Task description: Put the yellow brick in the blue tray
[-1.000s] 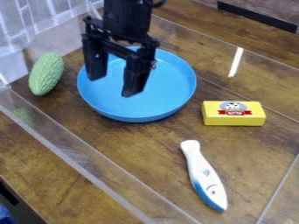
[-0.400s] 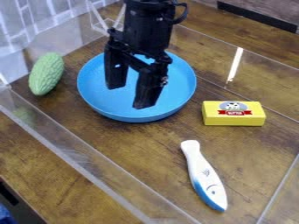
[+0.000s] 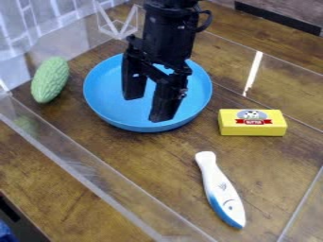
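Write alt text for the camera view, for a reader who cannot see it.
A black robot claw hangs open over a blue tray on a wooden table. A yellow brick lies right of the tray, a white-and-blue toy fish nearer the viewer, a green vegetable at left.

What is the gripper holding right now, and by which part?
Nothing. The gripper hangs open over the tray with nothing between its fingers; the brick lies untouched on the table to the tray's right.

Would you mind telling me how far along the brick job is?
Nothing is done yet: the yellow brick lies on the table right of the blue tray, untouched. In hand: the gripper hangs open over the tray, empty. Left: reach the brick, grasp it, place it in the tray.
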You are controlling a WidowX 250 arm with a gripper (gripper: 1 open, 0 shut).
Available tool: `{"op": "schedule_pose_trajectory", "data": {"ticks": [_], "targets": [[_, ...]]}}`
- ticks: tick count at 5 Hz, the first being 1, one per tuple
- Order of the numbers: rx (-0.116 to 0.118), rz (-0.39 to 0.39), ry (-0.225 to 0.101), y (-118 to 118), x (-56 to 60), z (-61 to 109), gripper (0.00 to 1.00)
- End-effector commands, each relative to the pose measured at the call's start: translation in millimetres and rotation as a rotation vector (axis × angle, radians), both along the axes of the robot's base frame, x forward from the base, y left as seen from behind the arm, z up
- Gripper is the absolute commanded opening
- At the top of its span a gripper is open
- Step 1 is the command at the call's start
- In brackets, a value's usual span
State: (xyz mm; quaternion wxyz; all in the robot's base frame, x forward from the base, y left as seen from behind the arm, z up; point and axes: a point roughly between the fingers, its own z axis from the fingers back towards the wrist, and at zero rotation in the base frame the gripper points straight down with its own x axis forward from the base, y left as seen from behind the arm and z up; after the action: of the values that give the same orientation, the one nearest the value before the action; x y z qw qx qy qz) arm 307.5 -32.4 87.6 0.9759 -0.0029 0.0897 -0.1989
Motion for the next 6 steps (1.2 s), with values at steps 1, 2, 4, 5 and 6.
{"op": "schedule_pose_trajectory", "data": {"ticks": [1, 2, 4, 5, 6], "targets": [[-0.001, -0.065, -0.05, -9, 10.3, 13.2, 1.0], [0.002, -0.101, -0.043, -12, 12.9, 11.5, 1.0], [0.011, -0.162, -0.035, -18, 17.4, 10.0, 1.0], [0.012, -0.183, -0.031, -21, 19.4, 10.4, 1.0], [0.014, -0.208, -0.029, -25, 21.9, 10.9, 1.0]]}}
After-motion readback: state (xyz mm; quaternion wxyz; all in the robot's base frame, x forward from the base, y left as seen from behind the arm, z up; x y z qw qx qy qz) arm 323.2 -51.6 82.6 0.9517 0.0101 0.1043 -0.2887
